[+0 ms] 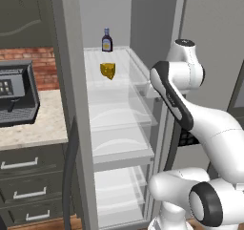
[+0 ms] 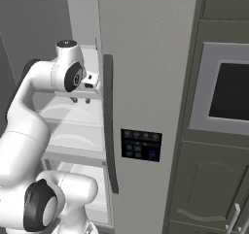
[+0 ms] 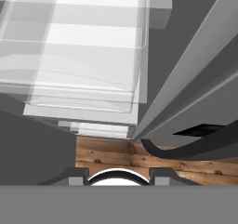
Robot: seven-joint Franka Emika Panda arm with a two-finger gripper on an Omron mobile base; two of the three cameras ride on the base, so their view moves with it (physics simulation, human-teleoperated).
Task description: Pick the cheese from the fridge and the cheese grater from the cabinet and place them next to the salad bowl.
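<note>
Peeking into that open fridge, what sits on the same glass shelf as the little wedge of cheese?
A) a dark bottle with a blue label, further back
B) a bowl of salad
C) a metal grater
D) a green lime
A: in the left base view the cheese lies on the upper shelf of the fridge, with a small dark bottle standing behind it.

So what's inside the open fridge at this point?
On the upper glass shelf of the fridge sit the cheese and, behind it, a dark bottle. The lower shelves look bare, though the arm covers their right side.
</note>
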